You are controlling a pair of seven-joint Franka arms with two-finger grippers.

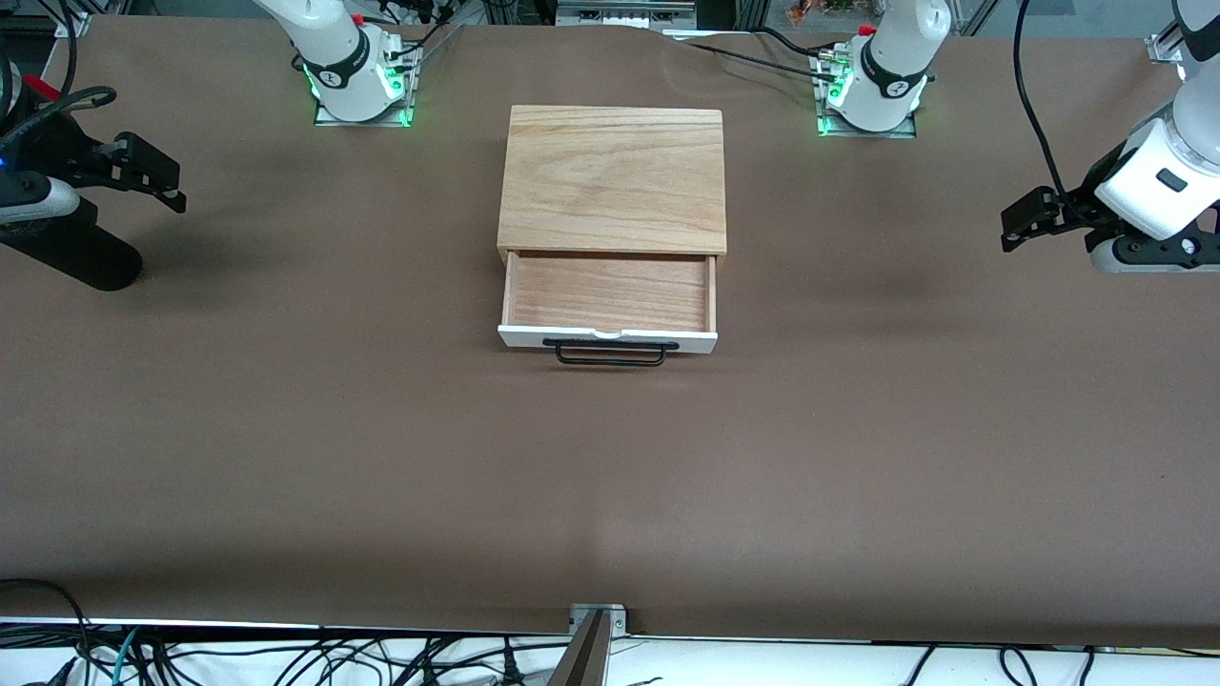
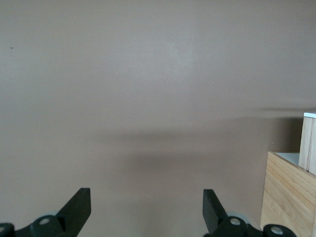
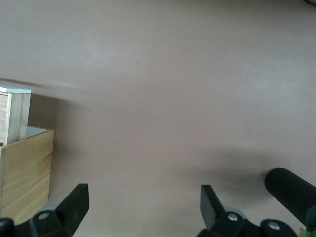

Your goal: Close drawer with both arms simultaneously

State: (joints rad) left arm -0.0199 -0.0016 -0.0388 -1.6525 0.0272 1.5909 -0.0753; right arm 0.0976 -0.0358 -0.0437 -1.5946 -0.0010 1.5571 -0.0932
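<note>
The drawer [image 1: 610,291] stands pulled out of the light-oak box [image 1: 612,179], toward the front camera. Its white front panel [image 1: 534,336] and black wire handle [image 1: 610,354] face that camera. My left gripper [image 1: 1012,229] hangs open and empty over the table at the left arm's end, well apart from the box. My right gripper [image 1: 172,186] hangs open and empty over the right arm's end. The left wrist view shows the open left gripper [image 2: 146,202], a box corner [image 2: 286,197] and the drawer's side [image 2: 308,148]. The right wrist view shows the open right gripper [image 3: 144,200], the box [image 3: 27,173] and the drawer [image 3: 15,116].
A black ribbed cylinder [image 1: 76,252] lies under the right arm's hand at that end of the table; it also shows in the right wrist view [image 3: 291,190]. The brown table [image 1: 610,476] stretches wide around the box. Cables hang past its front edge.
</note>
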